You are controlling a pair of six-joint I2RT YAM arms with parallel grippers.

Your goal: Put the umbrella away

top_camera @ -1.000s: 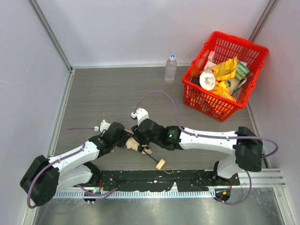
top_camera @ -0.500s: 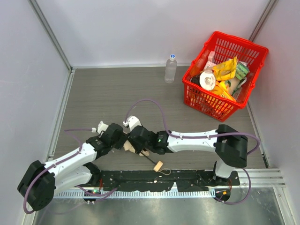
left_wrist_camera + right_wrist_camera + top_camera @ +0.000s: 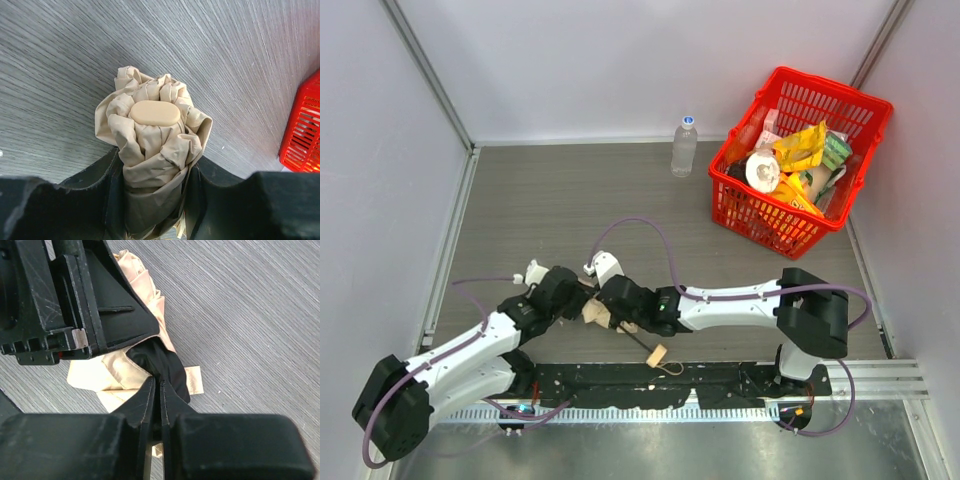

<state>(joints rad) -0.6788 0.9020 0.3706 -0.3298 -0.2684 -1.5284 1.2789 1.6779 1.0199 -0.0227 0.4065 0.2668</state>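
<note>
Now the right fingers (image 3: 142, 402) have snapped together. A moment ago they stood apart, and only a hairline slit shows between them now. Their tips sit at a black fold between the cream cloth of the umbrella (image 3: 152, 150) and a flat beige tab, its strap (image 3: 192, 380) I think. Whether they have actually caught strap or cloth I cannot tell, because the tips hide it. The right arm has also crept leftward over the table (image 3: 550, 220), crowding against the left one. The left fingers (image 3: 207, 187) haven't budged and clamp the bunched canopy from both sides. The umbrella lies near the table's front edge between the two arms, its handle (image 3: 658, 353) trailing on the thin black shaft towards the bases. To me this looks like the strap being taken up for wrapping, so the bundle isn't fastened yet.
</note>
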